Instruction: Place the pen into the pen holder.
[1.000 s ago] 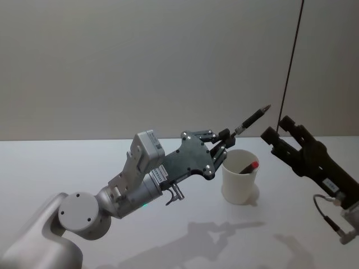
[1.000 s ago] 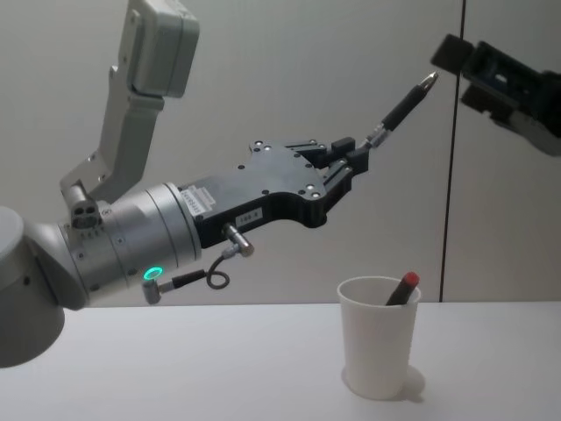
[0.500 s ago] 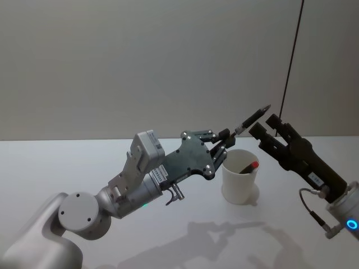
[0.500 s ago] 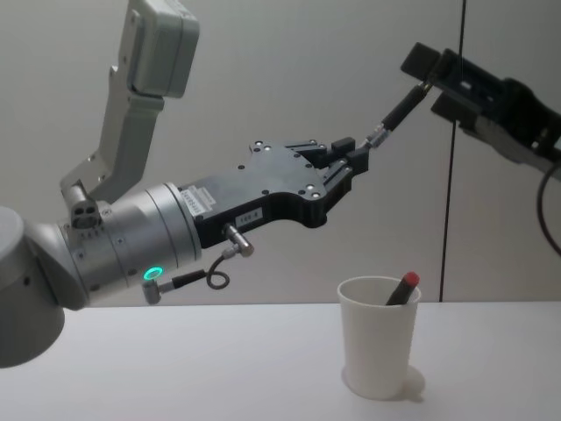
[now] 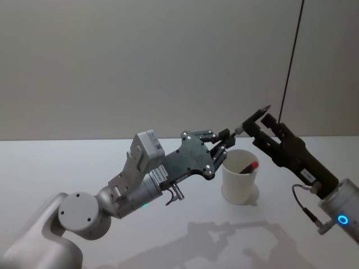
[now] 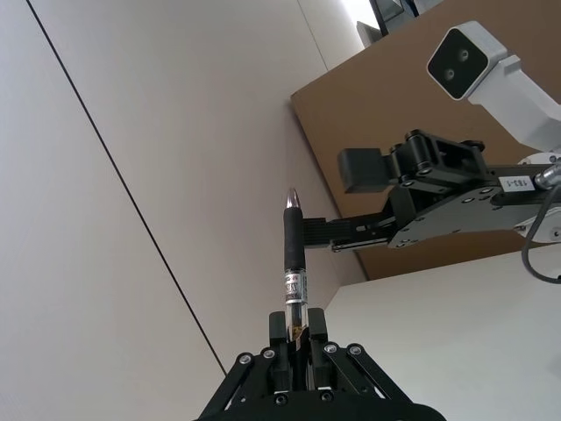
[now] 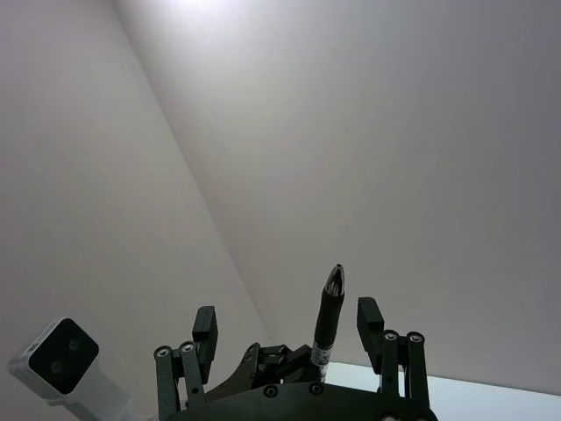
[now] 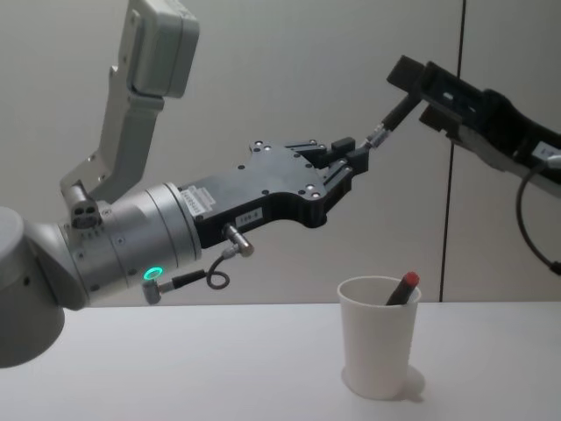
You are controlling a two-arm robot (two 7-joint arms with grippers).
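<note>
I see the left gripper (image 8: pixel 358 156) at frame centre clamping the pen (image 8: pixel 392 117) by its base. The right gripper (image 5: pixel 259 124), fingers spread, straddles its tip. Below, the chest and head views show the pen holder (image 8: pixel 378 348), holding a red-capped pen (image 8: pixel 403 287).

A white table (image 5: pixel 84 168) meets a plain grey wall (image 5: pixel 140 61) (a thin dark seam (image 5: pixel 291 56) runs down it); a brown board (image 6: pixel 421 96) leans behind.
</note>
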